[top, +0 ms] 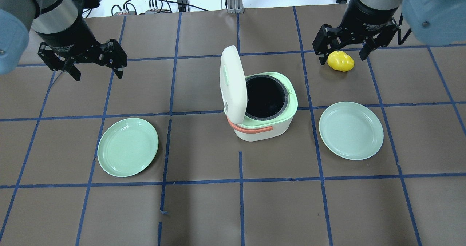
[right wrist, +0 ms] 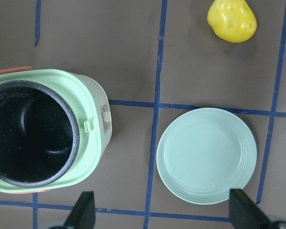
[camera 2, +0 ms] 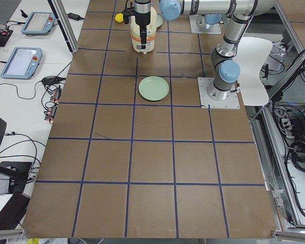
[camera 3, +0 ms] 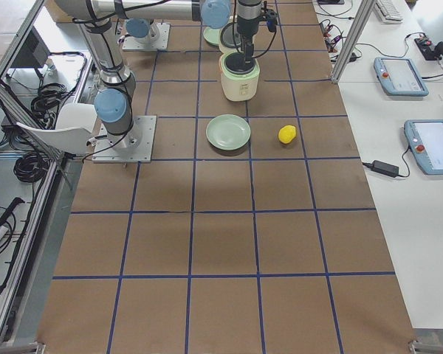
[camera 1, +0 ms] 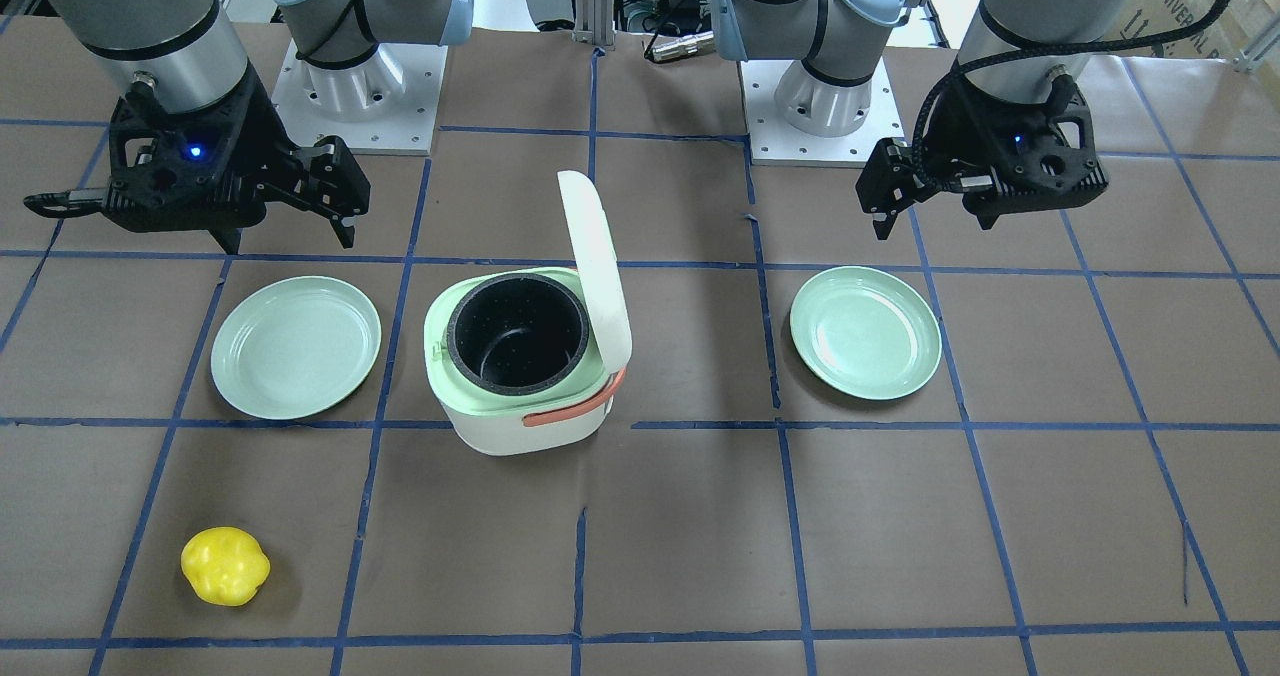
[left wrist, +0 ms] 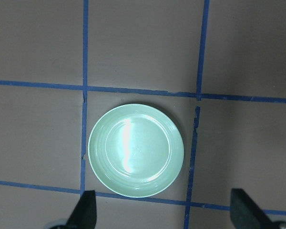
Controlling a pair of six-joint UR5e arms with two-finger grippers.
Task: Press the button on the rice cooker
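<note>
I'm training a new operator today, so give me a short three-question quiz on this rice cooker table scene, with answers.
1. True or false: the hinged lid of the white rice cooker stands open.
2. How many pale green round plates are there?
3. The lumpy yellow toy lies: A in the black inner pot, B on a plate, C on the brown table.
Key: 1 true; 2 two; 3 C.
</note>
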